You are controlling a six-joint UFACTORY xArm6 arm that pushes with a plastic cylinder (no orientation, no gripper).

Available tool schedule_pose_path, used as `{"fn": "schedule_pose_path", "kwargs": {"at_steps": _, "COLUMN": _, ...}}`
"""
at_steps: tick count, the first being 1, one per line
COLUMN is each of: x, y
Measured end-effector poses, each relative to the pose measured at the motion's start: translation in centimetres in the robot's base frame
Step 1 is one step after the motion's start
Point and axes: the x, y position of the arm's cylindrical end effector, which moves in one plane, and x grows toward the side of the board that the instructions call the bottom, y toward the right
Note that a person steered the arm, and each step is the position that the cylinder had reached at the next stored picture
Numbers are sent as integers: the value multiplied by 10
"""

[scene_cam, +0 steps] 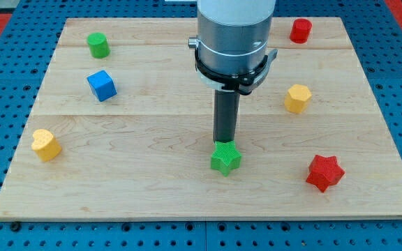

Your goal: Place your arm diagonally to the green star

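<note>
The green star (225, 158) lies on the wooden board (152, 181) a little right of centre, towards the view's bottom. My dark rod comes straight down from the silver arm body, and my tip (223, 141) stands right at the star's top edge, touching it or nearly so.
A green cylinder (98, 45) and a blue cube (102, 86) lie at the upper left. A yellow heart (45, 145) lies at the left edge. A red cylinder (300, 31), a yellow hexagon (297, 98) and a red star (324, 173) lie at the right.
</note>
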Motion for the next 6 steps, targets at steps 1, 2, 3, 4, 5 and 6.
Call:
{"fn": "schedule_pose_path", "kwargs": {"at_steps": 1, "x": 0, "y": 1}}
{"fn": "schedule_pose_path", "kwargs": {"at_steps": 2, "x": -1, "y": 14}}
{"fn": "schedule_pose_path", "kwargs": {"at_steps": 3, "x": -17, "y": 34}}
{"fn": "schedule_pose_path", "kwargs": {"at_steps": 4, "x": -19, "y": 45}}
{"fn": "schedule_pose_path", "kwargs": {"at_steps": 5, "x": -19, "y": 45}}
{"fn": "schedule_pose_path", "kwargs": {"at_steps": 6, "x": -42, "y": 45}}
